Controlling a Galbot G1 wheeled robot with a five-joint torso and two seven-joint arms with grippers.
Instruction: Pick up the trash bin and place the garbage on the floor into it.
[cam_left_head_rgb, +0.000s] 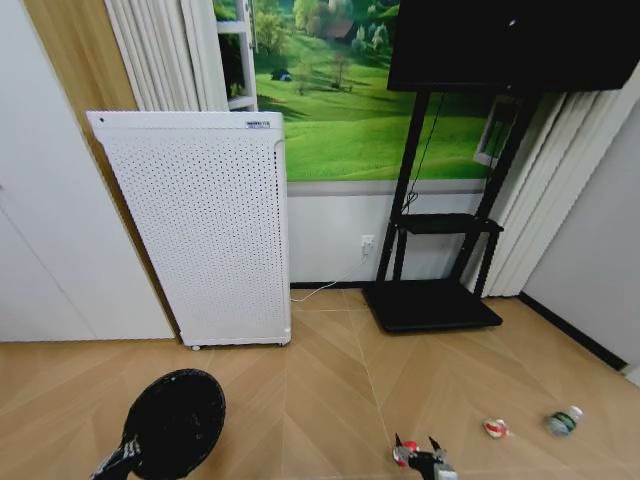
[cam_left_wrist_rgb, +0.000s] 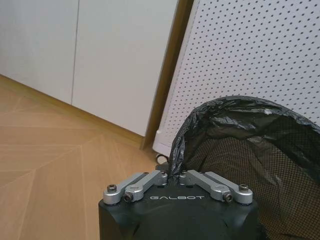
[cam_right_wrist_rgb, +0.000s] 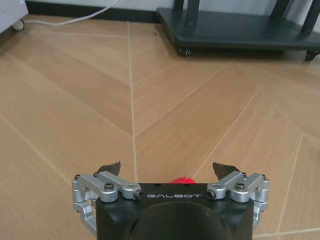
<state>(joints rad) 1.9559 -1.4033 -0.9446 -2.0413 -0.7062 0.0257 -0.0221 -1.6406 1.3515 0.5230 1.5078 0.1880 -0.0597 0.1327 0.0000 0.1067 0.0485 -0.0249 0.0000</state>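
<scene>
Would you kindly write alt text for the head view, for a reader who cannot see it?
The left gripper holds the black trash bin by its rim at lower left, while the right gripper, fingers open, hangs over a red piece of garbage on the floor. Another wrapper and a bottle lie to the right.

The trash bin is held off the floor at left, before the perforated appliance; two litter pieces lie far right.
</scene>
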